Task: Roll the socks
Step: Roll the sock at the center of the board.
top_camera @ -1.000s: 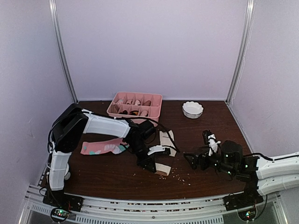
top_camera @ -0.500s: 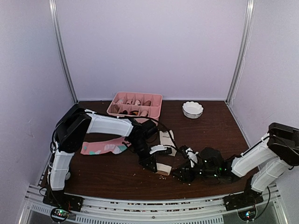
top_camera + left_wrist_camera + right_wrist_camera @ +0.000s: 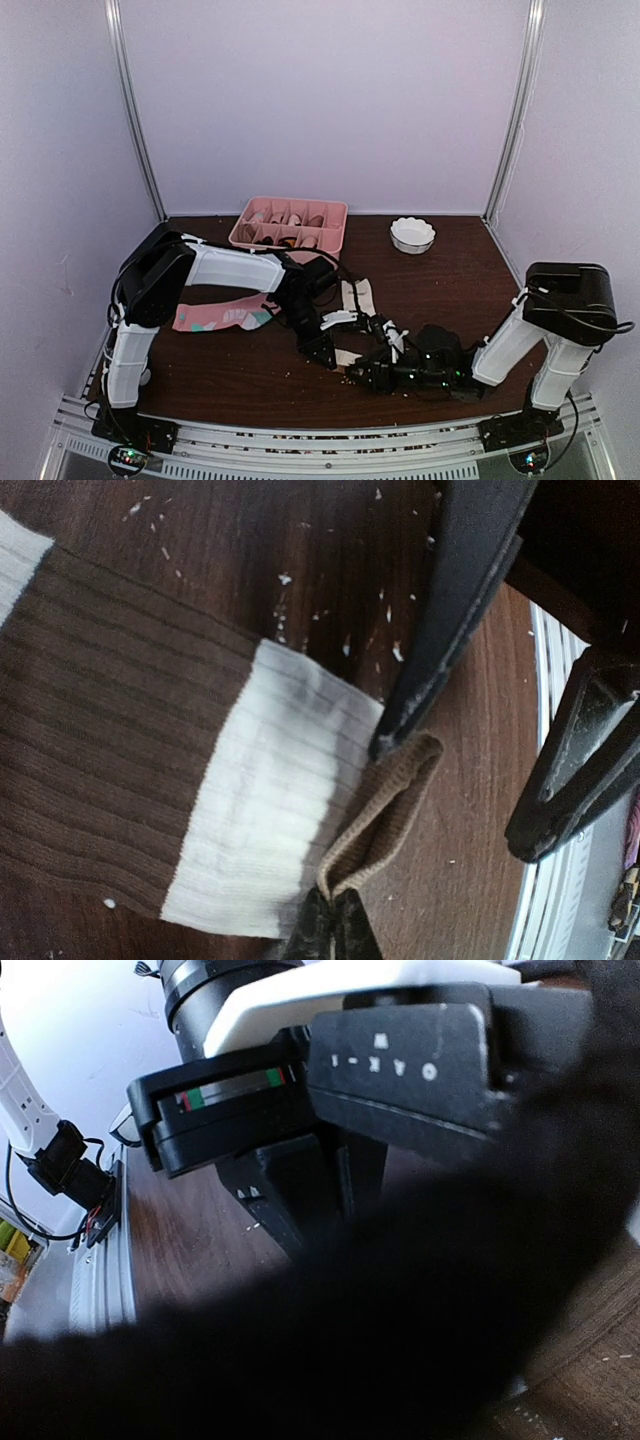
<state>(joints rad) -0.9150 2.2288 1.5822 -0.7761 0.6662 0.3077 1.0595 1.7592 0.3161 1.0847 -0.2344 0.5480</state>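
Note:
The cream sock (image 3: pixel 355 298) lies flat mid-table, with brown and white bands (image 3: pixel 270 790) filling the left wrist view. My left gripper (image 3: pixel 335 930) is shut on its tan cuff edge (image 3: pixel 385 810), lifting a small fold; from the top view it (image 3: pixel 320 350) sits at the sock's near end. My right gripper (image 3: pixel 354 377) lies low beside that end. Its two fingers stand apart, one fingertip (image 3: pixel 385 742) touching the cuff. The right wrist view is mostly dark blur. The pink sock (image 3: pixel 220 317) lies flat to the left, partly under the left arm.
A pink divided tray (image 3: pixel 335 212) stands at the back, a white bowl (image 3: pixel 412 235) to its right. Small crumbs dot the brown table (image 3: pixel 240 375) near the front. The metal rail (image 3: pixel 300 440) runs along the near edge.
My right arm swept left from the right side to the cream sock's near end, and its jaws narrowed. The left gripper kept its hold on the cuff.

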